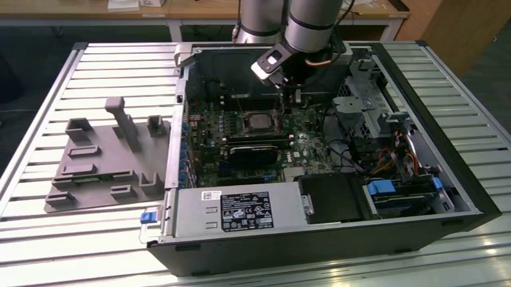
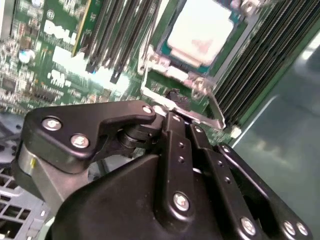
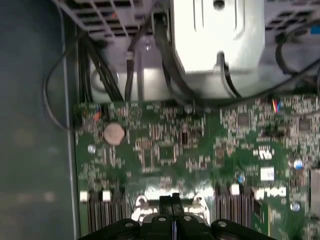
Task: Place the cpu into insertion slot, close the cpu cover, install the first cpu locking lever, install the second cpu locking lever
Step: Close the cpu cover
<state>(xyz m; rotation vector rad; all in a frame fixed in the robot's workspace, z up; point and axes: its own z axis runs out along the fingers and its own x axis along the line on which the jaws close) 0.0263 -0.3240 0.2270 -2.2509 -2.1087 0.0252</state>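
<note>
**Exterior view.** An open computer case [image 1: 447,197] lies on the slatted table [image 1: 119,66], toward the table's edge on the exterior view's right. A grey fixture [image 1: 96,164] lies near the table's edge on the exterior view's left. Inside the case, the cpu [image 1: 257,121] sits flat in its socket near the middle of the motherboard [image 1: 307,140]. It lies between the case's far wall and the black graphics card [image 1: 254,154]. The power supply [image 1: 239,210] runs along the case's near edge. The gripper [image 1: 289,98] hangs just beside the socket's right side.

**Second wrist view.** The cpu [image 2: 200,30] shows its silvery top, and the cpu cover [image 2: 175,71] lies as a bright frame around it. The gripper [image 2: 175,116] is narrow, its fingers [image 2: 170,145] drawn together. The tips touch a metal strip [image 2: 212,112] at the socket's edge; whether they pinch anything cannot be told.

**First wrist view.** The gripper [image 3: 174,199] shows only a hairline seam between its fingers, with the motherboard beyond.
</note>
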